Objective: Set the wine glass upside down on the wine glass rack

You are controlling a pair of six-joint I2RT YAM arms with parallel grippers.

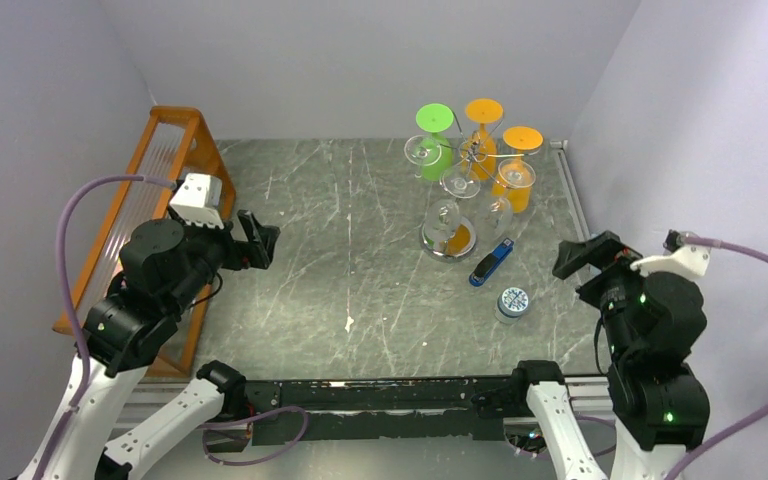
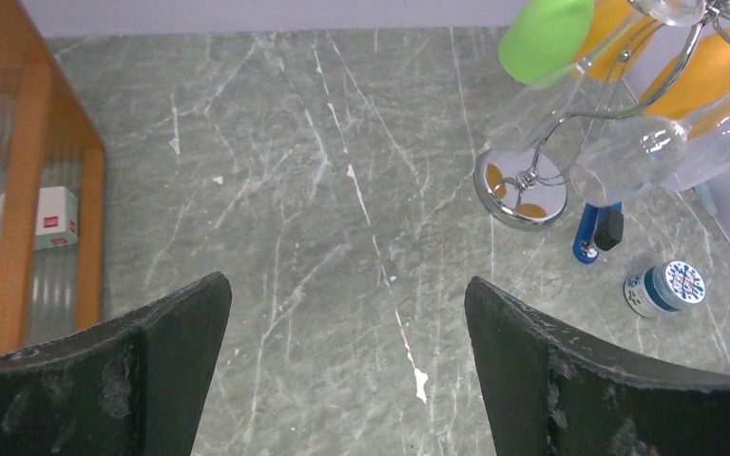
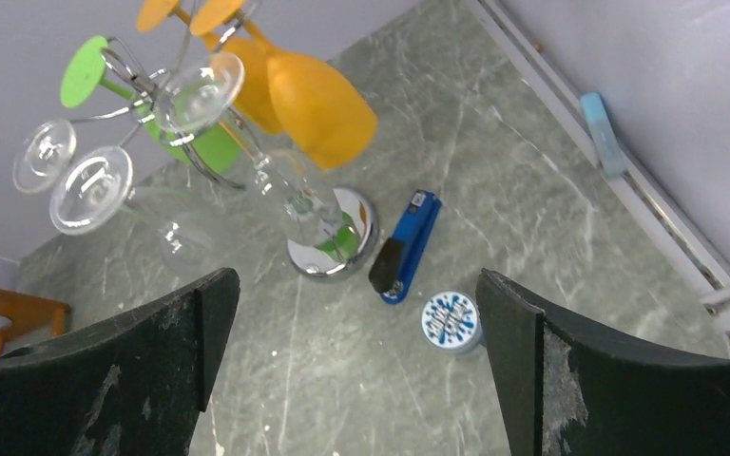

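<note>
The chrome wine glass rack stands at the back right on its round mirrored base (image 1: pixel 448 243). Several glasses hang upside down from its curled arms: a green one (image 1: pixel 436 152), two orange ones (image 1: pixel 481 140) and clear ones (image 1: pixel 460 185). The rack base also shows in the left wrist view (image 2: pixel 521 187) and in the right wrist view (image 3: pixel 335 245). My left gripper (image 1: pixel 260 240) is open and empty above the table's left side, well away from the rack (image 2: pixel 347 285). My right gripper (image 1: pixel 580 256) is open and empty to the right of the rack (image 3: pixel 356 277).
An orange wooden slatted rack (image 1: pixel 150 190) stands along the left wall. A blue stapler (image 1: pixel 491 263) and a round blue-and-white tin (image 1: pixel 512 302) lie on the grey marbled table just in front of the rack base. Walls close in at left, back and right.
</note>
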